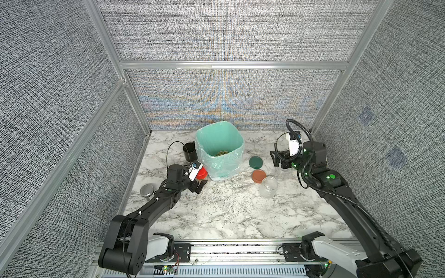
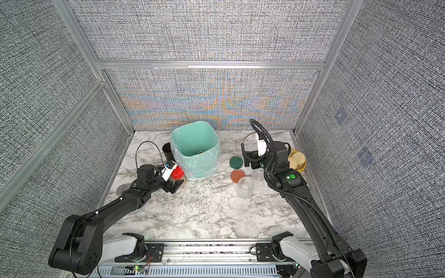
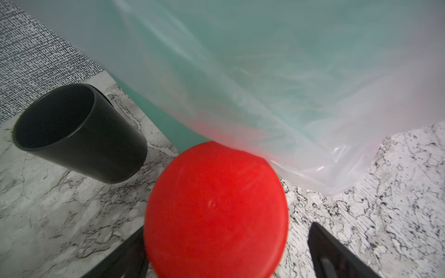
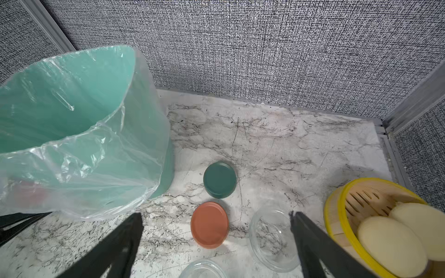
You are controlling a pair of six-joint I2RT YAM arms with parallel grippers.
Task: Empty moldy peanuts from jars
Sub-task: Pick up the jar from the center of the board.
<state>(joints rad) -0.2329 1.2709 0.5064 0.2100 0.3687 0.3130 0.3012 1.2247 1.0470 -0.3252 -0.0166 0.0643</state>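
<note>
A jar with a red lid stands against the front left of the teal bin. My left gripper is open, with one finger on each side of this jar, below the lid. One finger is clearly apart from it. The jar's contents are hidden. Moldy peanuts lie in the bin's bottom. Two clear jars without lids stand at the right. My right gripper hangs open above them, holding nothing.
The teal bin has a clear liner. A green lid and an orange lid lie loose. A black mug, a steel tin and a yellow-rimmed steamer also stand here.
</note>
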